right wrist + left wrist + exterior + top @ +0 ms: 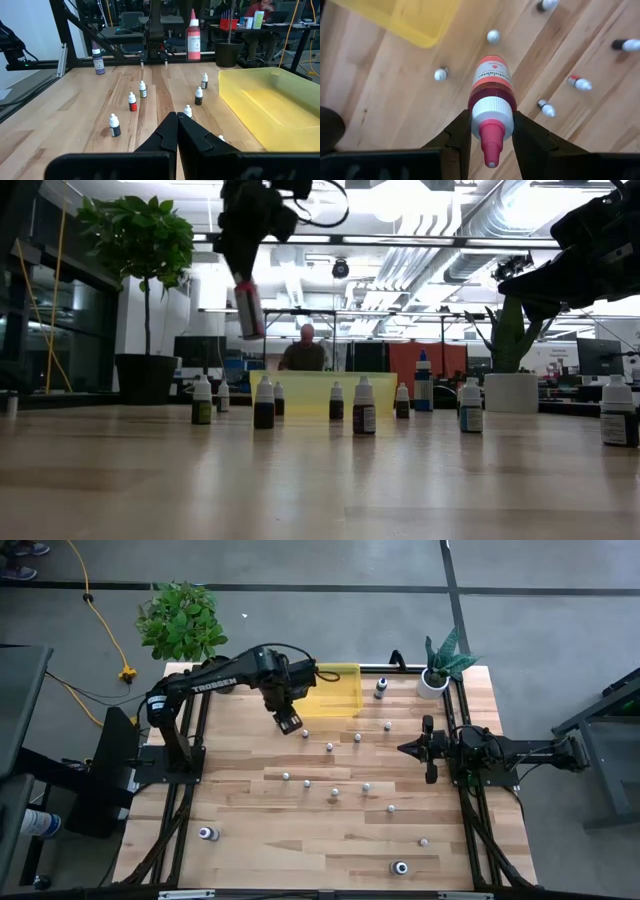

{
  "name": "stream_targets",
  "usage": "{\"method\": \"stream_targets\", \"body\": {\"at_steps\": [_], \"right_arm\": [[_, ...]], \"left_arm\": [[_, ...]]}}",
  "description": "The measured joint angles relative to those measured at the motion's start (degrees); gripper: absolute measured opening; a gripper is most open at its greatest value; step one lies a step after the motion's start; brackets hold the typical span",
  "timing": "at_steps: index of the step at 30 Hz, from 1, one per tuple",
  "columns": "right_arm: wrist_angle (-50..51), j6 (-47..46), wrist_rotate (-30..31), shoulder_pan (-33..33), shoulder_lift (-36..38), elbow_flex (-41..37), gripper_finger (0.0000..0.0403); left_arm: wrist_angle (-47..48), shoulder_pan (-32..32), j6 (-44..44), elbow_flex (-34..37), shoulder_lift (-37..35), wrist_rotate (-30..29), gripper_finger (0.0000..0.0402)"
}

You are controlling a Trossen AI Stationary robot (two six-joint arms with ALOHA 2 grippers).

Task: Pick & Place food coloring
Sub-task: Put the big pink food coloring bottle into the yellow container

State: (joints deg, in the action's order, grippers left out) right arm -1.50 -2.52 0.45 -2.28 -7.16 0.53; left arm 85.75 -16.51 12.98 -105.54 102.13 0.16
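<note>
My left gripper (491, 120) hangs above the table near the yellow bin (335, 690) and is shut on a pink-bodied food coloring bottle (492, 82) with a white collar and a pink tip. The low view shows this bottle (248, 308) high above the other bottles. Several small food coloring bottles (334, 793) stand upright on their bases, scattered over the wooden table. My right gripper (405, 749) waits shut at the table's right side, touching nothing; its fingers (177, 125) point across the table. My left gripper pinches the pink bottle by its white collar (491, 109), just below the pink tip, between the two fingers. The fingers come from above, pointing down. The bottle is lifted clear and hangs below the fingers, cap up, slightly tilted.
The yellow see-through bin (270, 105) sits at the table's far edge, right of the left gripper. A white pot with a plant (433, 680) stands at the far right corner. A taller bottle (380, 688) stands beside the bin. A person (305, 350) shows behind the table.
</note>
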Motion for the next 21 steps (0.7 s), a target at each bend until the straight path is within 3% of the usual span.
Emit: {"method": "stream_targets", "body": {"at_steps": [6,11,21], "right_arm": [[0.0,0.0,0.01,0.01,0.0,0.0,0.0],[0.0,0.0,0.0,0.01,0.0,-0.02,0.0],[0.0,0.0,0.02,0.02,0.0,0.0,0.0]], "left_arm": [[4.54,-0.76,0.39,-8.33,4.87,1.91,0.0104],[4.5,-0.78,0.8,-14.91,8.48,7.17,0.0104],[4.24,-3.39,-0.51,-29.43,16.78,9.53,0.0104]]}}
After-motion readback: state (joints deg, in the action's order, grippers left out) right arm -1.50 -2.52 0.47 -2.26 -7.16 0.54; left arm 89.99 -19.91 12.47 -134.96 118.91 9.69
